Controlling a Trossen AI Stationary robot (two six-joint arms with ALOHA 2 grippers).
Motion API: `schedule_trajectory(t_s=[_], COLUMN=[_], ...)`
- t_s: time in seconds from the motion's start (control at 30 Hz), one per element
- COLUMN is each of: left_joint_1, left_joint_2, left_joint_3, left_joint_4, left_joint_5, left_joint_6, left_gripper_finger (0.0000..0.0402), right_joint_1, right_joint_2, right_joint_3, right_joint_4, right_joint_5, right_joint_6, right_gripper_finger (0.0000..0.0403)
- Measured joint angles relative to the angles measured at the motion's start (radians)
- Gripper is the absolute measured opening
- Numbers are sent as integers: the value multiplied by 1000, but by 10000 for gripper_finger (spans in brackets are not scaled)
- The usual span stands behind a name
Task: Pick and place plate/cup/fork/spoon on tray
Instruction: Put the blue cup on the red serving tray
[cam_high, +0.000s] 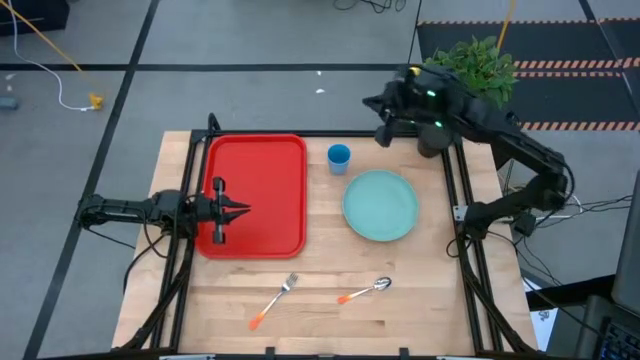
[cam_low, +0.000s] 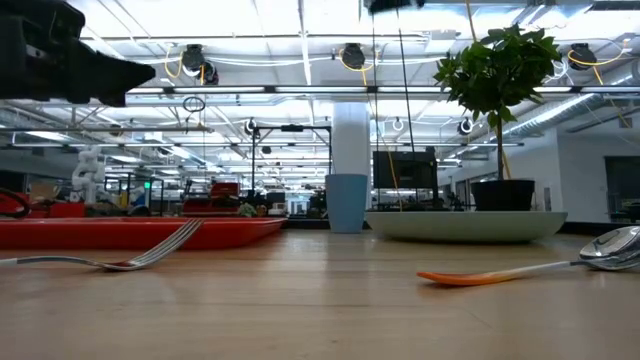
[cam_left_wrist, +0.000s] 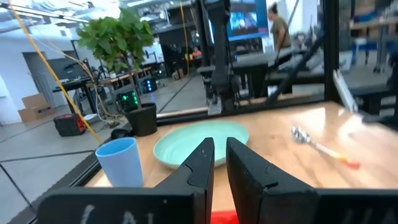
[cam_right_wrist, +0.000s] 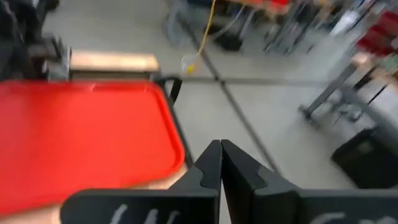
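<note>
While nothing sits on it yet, the tray lies bare at nine o'clock on the table, and the left gripper hovers over its left side, fingers almost touching, holding nothing. Next in size, the plate rests at three o'clock, well apart from the tray. The right gripper hangs high past twelve o'clock, beyond the table's far edge, fingers pressed together and empty.

The cup stands upright at one o'clock, between tray and plate. It looks the nearest pick for the right arm: I'd open wide, come straight down, and close around the wall without tipping it. The fork lies at six o'clock, tines towards the tray, and the spoon is just beside it at five o'clock, bowl away from the fork. Both lie flat, so a low pinch on the handles suits them.

No brand, label or writing can be read.
</note>
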Motion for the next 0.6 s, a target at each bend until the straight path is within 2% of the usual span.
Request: schedule_trajectory(t_s=[0.3, 0.47, 0.6], left_joint_1=[0, 0, 0], left_joint_2=[12, 105, 239], left_joint_3=[28, 158, 313], left_joint_4=[57, 16, -8], left_joint_5=[-27, -116, -130], left_joint_6=[-34, -35, -16], left_gripper_finger=[47, 47, 47], right_joint_1=[-51, -51, -51], right_joint_2=[214, 310, 372], right_joint_3=[0, 0, 0], right_joint_4=[-105, -136, -143], right_joint_5=[-29, -29, -44], right_joint_6=[-40, -99, -141], right_gripper_finger=[0, 2, 14])
